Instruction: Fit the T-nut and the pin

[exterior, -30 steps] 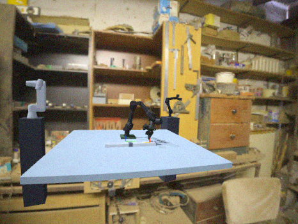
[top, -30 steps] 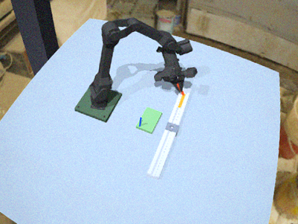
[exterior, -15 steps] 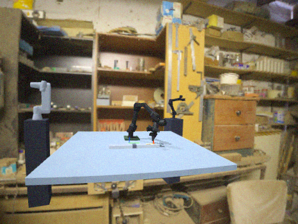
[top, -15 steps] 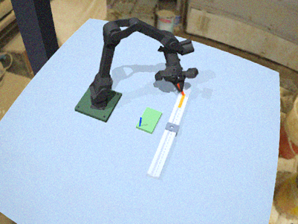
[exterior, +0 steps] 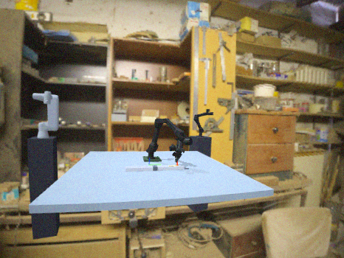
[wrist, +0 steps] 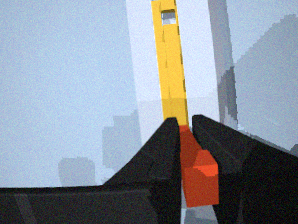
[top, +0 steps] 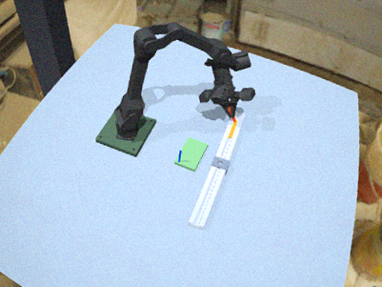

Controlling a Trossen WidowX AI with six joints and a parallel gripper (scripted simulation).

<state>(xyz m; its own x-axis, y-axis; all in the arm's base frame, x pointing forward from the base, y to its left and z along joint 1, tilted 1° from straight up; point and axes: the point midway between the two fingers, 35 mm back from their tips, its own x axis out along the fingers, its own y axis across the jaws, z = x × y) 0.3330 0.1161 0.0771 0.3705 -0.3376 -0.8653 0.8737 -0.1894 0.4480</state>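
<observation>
From above, see a black six-joint arm [top: 139, 75] [exterior: 156, 134] bolted to a dark green square base plate [top: 146, 138] [exterior: 159, 160] on a pale blue table [top: 272, 202] [exterior: 148, 192] [wrist: 50, 100], with its black parallel-jaw gripper [top: 232, 117] [exterior: 177, 161] [wrist: 184, 125] reaching down at one end of a long whitish aluminum rail [top: 203, 200] [exterior: 138, 169] [wrist: 197, 60]. Find the yellow brass T-nut [top: 232, 130] [wrist: 172, 65] there, lengthwise along the rail and well apart from the dark grey bracket [top: 225, 166] [exterior: 155, 168] with its hole. Note a slim blue pin [top: 180, 156] [exterior: 149, 161] upright on a flat light green tray [top: 195, 154] [exterior: 156, 164], between base plate and rail. From the exterior, spot the gripper low over the rail's end — the bracket farther along, the pin upright. Notice also a pale grey arm [exterior: 54, 110] and a small black arm [exterior: 199, 123], each on a dark pedestal. At the wrist, see the gripper clenched on the red-orange handle [top: 230, 110] [exterior: 177, 164] [wrist: 201, 182], with the nut stretching out beyond the fingertips over the rail — cannot tell whether under the slot's lips.
</observation>
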